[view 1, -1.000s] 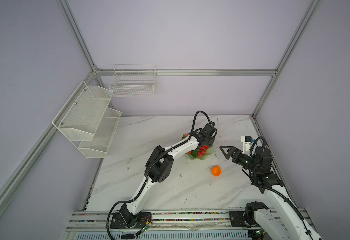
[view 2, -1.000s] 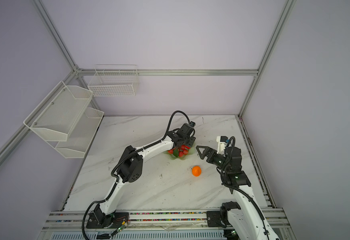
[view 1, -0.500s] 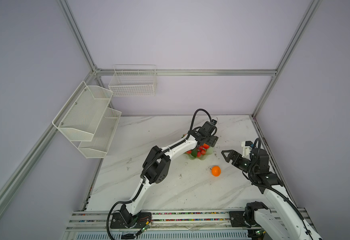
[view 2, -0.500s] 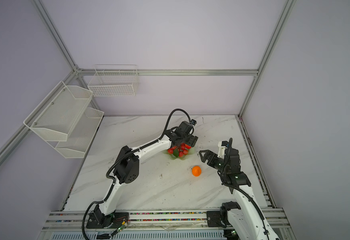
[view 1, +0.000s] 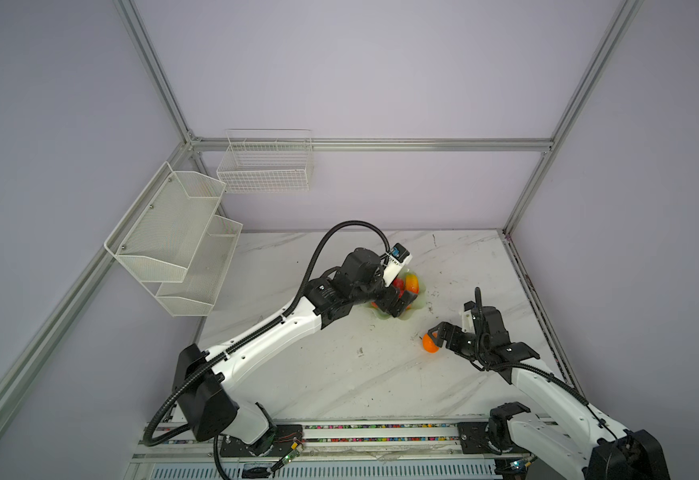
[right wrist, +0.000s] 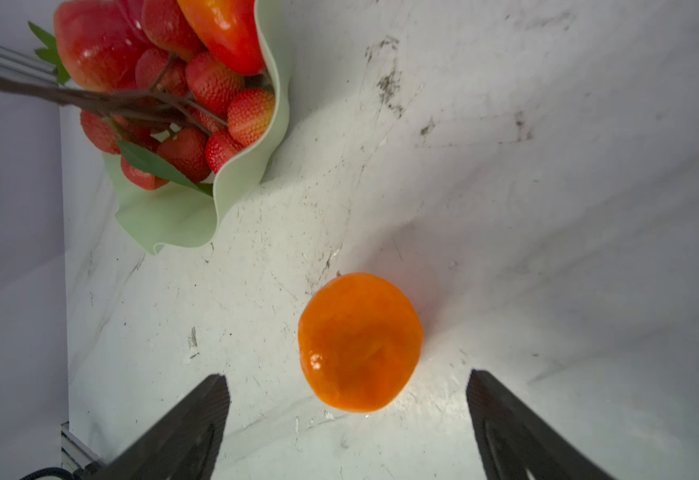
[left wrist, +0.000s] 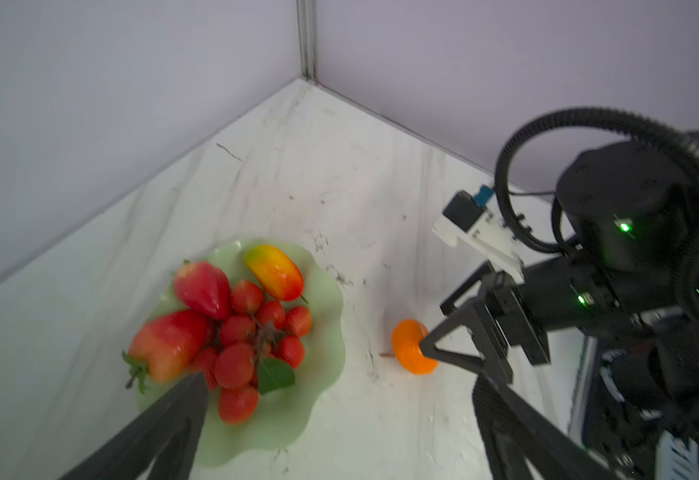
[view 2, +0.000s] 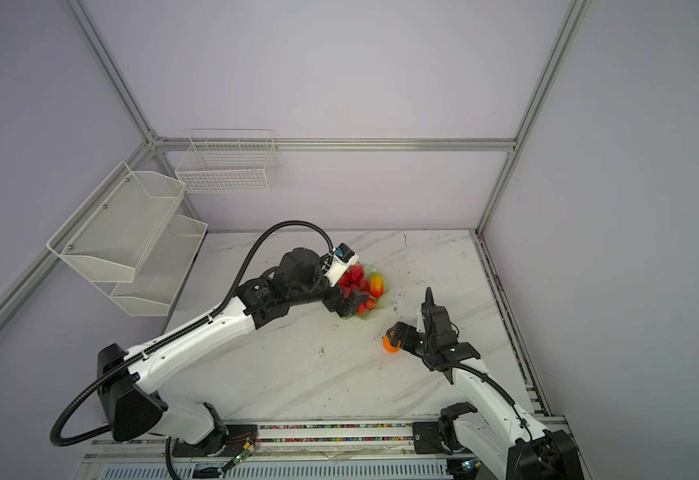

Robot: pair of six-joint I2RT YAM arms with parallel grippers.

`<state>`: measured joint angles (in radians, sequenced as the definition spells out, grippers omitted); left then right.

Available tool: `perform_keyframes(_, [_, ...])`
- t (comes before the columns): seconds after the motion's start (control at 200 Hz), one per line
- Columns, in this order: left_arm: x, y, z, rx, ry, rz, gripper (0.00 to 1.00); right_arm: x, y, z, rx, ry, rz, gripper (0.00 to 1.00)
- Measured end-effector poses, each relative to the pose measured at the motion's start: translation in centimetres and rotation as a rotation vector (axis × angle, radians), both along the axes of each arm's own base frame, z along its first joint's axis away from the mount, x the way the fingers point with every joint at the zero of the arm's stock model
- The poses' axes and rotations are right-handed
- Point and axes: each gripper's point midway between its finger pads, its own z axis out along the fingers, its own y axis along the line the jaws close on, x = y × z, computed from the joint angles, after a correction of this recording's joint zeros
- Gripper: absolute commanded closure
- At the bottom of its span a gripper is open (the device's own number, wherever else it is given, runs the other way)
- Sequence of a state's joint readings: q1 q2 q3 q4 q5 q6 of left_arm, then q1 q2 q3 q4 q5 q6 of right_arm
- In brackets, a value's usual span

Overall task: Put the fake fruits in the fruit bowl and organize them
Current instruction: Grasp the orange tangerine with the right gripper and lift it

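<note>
Pale lilac walls all round, white marble-look worktop, pretty scuffed. Far left there are white wire mesh baskets hung on the wall, nothing to do with the fruit.

Going right, the left claw hangs over the near edge of the fruit bowl, fingers spread wide and gripping nothing. In its wrist view one finger ends just beside a strawberry.

The bowl sits mid-worktop toward the back and is loaded: two strawberries, the red lychee cluster with its green leaf, and the red-yellow oblong fruit on the far side.

Just right of the bowl, apart from it, the orange lies on the bare worktop.

The right claw is low at the orange, spread wide, the orange partly between its fingers with a gap either side.
</note>
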<state>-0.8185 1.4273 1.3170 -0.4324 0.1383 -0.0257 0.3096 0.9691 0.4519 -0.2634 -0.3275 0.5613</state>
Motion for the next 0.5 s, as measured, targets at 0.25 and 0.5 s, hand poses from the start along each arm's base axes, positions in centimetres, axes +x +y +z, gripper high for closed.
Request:
perform_keyframes(0.25, [-5.4, 4.1, -4.3, 0.039, 0.102, -0.05, 0.0, 0.2, 0.3, -1.8, -0.068, 0.048, -0.004, 0.18])
perform_keyframes(0.5, [-5.8, 4.6, -4.2, 0.026, 0.091, -0.048, 0.0, 1.3, 0.6, -2.6, -0.088, 0.051, -0.012, 0.29])
